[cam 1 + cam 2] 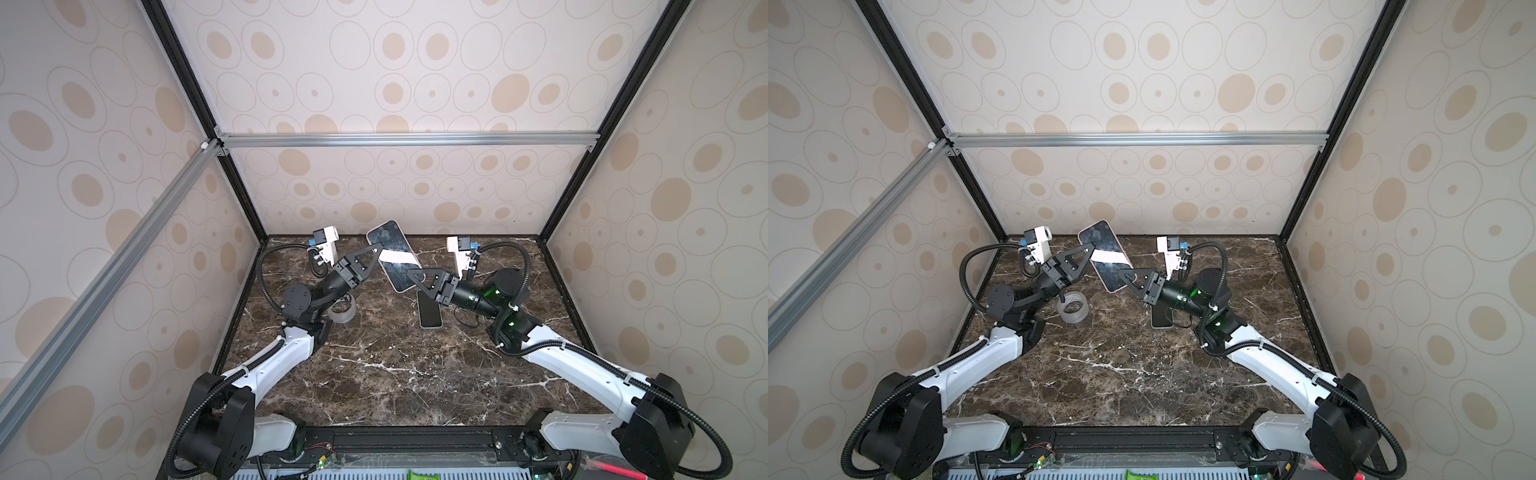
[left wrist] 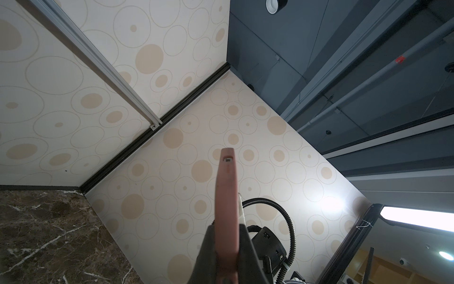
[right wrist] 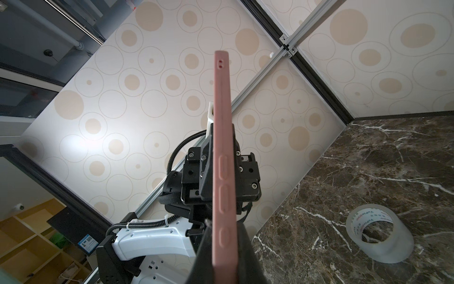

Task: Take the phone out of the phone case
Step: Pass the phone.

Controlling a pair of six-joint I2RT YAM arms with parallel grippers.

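Two grips hold the phone [image 1: 392, 243] in its case [image 3: 222, 137] aloft: my left gripper [image 1: 380, 248] and right gripper [image 1: 411, 274] pinch opposite edges.

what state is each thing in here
phone: in its case, lifted off the table, screen dark
phone case: on the phone, held by both grippers
left gripper: shut on phone case
right gripper: shut on phone case
second phone: flat on the table, screen dark
tape roll: resting on the table, untouched
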